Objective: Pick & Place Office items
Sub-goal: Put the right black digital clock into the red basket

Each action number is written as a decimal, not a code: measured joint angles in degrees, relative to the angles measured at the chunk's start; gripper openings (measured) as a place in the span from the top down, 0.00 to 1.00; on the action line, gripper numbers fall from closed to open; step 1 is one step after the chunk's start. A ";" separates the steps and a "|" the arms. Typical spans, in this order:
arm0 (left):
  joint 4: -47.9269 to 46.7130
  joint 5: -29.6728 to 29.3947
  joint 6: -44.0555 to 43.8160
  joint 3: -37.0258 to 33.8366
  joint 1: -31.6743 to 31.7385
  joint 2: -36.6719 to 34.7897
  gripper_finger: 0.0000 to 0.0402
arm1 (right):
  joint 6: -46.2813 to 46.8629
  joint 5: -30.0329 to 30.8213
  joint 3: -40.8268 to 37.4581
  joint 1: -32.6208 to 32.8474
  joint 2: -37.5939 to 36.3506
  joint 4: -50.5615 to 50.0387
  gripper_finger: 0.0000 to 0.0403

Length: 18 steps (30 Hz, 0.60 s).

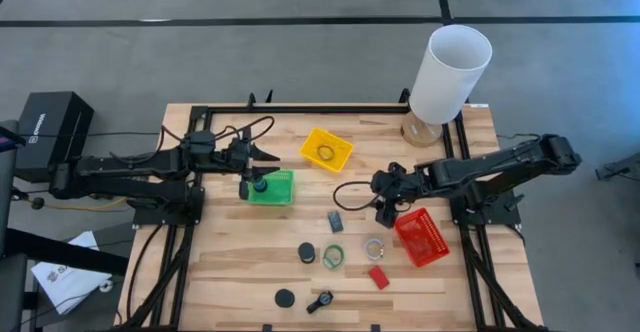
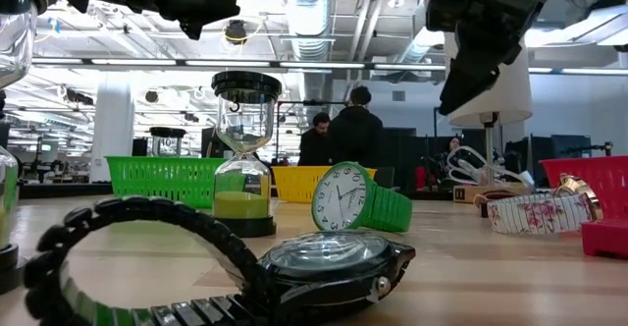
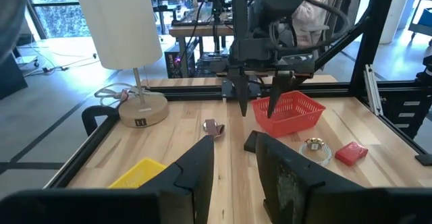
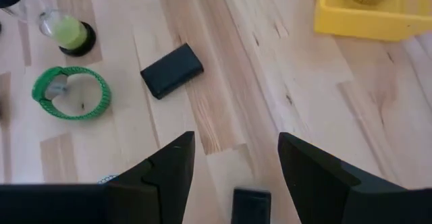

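Black metal-link wristwatch (image 2: 294, 267) lies closest to the low camera on the pale wooden table (image 1: 220, 262). The left gripper (image 3: 236, 153) reaches out level, high up by the green mesh tray (image 1: 282, 194), fingers apart and empty. The right gripper (image 4: 236, 143) points down beside the red mesh tray (image 1: 421, 237), fingers spread, holding nothing. Below it lie a dark grey block (image 4: 171, 70) and a green watch (image 4: 71, 92); a small red block (image 1: 379, 277) sits nearer the front. A white-shaded lamp (image 1: 450, 67) stands at the back corner. People (image 2: 355, 125) stand in the office behind.
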 joint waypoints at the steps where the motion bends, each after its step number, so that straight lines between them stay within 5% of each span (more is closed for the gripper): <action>1: 0.00 0.00 0.00 0.00 0.00 0.00 0.74 | 0.06 -0.02 -0.03 0.00 0.18 -0.45 0.49; 18: 0.09 0.00 -0.02 0.00 0.00 0.00 0.74 | 7.05 -1.74 -0.02 -0.55 10.28 -9.96 0.49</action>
